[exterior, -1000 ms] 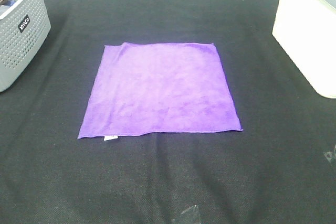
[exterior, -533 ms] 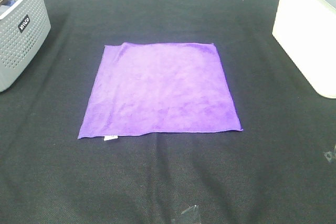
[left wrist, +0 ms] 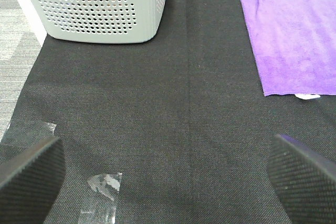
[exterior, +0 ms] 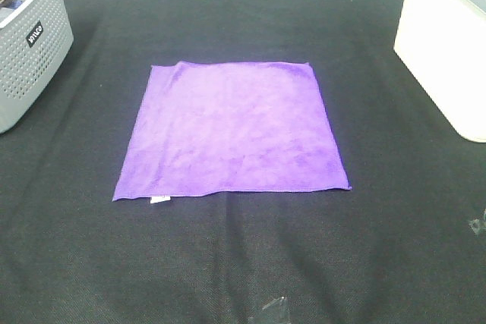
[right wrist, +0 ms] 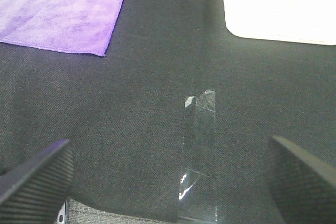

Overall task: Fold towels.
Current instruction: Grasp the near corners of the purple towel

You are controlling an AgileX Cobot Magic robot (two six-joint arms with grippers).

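Observation:
The one towel [exterior: 231, 130] is a bright purple square lying flat and unfolded in the middle of the black table cloth [exterior: 228, 263], with a small white tag [exterior: 159, 199] at its near left hem. Neither gripper shows in the exterior high view. In the left wrist view, my left gripper [left wrist: 168, 182] is open with nothing between its fingers [left wrist: 31, 174], well short of the towel [left wrist: 294, 35]. My right gripper [right wrist: 168, 182] is also open and holds nothing, its fingers [right wrist: 302, 179] apart from the towel's corner [right wrist: 63, 9].
A grey perforated basket [exterior: 26, 36] with some cloth in it stands at the back left. A white box [exterior: 444, 51] stands at the back right. Clear tape strips [exterior: 269, 310] [left wrist: 102, 195] [right wrist: 198, 145] stick to the cloth near the front edge.

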